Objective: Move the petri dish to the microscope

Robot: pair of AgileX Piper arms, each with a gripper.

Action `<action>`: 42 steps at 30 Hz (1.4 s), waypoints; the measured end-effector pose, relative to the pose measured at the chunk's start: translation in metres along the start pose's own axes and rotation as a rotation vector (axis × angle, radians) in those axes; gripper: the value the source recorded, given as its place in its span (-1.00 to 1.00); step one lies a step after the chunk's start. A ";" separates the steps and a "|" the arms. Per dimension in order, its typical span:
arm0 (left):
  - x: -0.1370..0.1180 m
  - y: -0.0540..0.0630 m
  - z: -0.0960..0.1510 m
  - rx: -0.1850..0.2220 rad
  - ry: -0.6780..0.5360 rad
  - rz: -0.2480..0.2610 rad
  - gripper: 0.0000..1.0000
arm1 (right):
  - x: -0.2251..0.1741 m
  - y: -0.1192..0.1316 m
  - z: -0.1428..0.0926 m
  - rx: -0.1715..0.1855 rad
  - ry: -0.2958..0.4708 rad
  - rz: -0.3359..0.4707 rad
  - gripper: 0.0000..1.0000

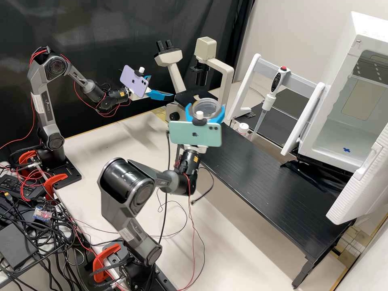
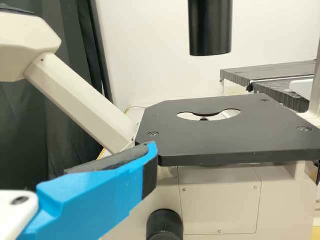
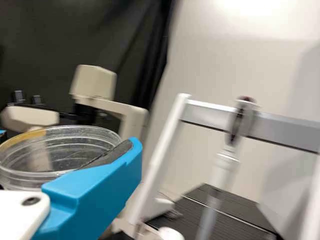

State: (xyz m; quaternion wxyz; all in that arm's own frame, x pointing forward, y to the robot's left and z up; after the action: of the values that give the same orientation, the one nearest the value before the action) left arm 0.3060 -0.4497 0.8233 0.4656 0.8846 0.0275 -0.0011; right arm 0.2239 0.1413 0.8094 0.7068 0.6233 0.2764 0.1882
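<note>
Near the microscope (image 1: 178, 76), holds the dish (image 1: 207, 107) in the right end effector (image 1: 205, 108), clamped between both blue fingers and raised above the black tabletop (image 1: 275, 173). Has the left end effector (image 1: 162, 86) beside the stage (image 2: 215, 142), with fingers apart and one tip close to a corner. Cannot tell touching from just missing there.

Faces a crowded spot around the stage: has the eyepieces (image 1: 164, 45) to one side, the lamp arm (image 1: 228, 76) rising at the other, and a dark tube (image 2: 210, 27) hanging right above.

Has the white frame (image 1: 245, 87) near the lamp arm, with the pipette (image 1: 266, 102) slanting down from the crossbar and a bottle (image 1: 243, 128) just beside the lower end. Finds the white cabinet (image 1: 365, 28) farther along, with the door (image 1: 355, 194) swung out near the tabletop's edge.

Carries a purple phone (image 1: 133, 83) on the left arm and a green phone (image 1: 196, 134) on the right. Trails thin red wires from both over the white tabletop (image 1: 93, 137), near red clamps (image 1: 54, 184) and heaped cables (image 1: 60, 238).
</note>
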 end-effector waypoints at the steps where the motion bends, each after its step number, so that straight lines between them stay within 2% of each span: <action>1: 0.000 0.000 0.000 0.000 0.000 0.000 1.00 | 0.005 -0.006 -0.006 0.002 0.012 -0.015 -1.00; 4: 0.000 0.000 0.000 0.000 0.000 0.000 1.00 | 0.023 -0.019 -0.016 0.000 0.014 -0.041 -1.00; 6: 0.000 0.000 0.000 0.000 0.000 0.000 1.00 | 0.038 -0.034 -0.024 -0.011 0.011 -0.090 -1.00; 11: 0.000 0.000 0.000 0.000 0.000 0.000 1.00 | 0.069 -0.056 -0.031 -0.033 0.004 -0.156 -1.00; 13: 0.000 0.000 0.000 0.000 0.000 0.000 1.00 | 0.082 -0.060 -0.031 -0.031 -0.001 -0.174 -1.00; 25: 0.000 0.000 0.000 0.000 0.000 0.000 1.00 | 0.171 -0.090 -0.010 0.010 -0.132 -0.257 -1.00; 34: 0.000 0.000 0.000 0.000 0.000 0.000 1.00 | 0.216 -0.126 0.008 -0.004 -0.193 -0.356 -1.00; 40: 0.000 0.000 0.000 0.000 0.000 0.000 1.00 | 0.242 -0.147 0.014 0.025 -0.187 -0.352 -1.00; 42: 0.000 0.000 0.000 0.000 0.000 0.000 1.00 | 0.250 -0.152 0.019 0.063 -0.204 -0.347 -1.00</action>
State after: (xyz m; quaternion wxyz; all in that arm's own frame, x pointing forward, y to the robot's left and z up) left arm 0.3060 -0.4497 0.8233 0.4656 0.8846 0.0275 -0.0011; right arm 0.4176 0.2565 0.6223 0.7333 0.6039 0.3122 -0.0092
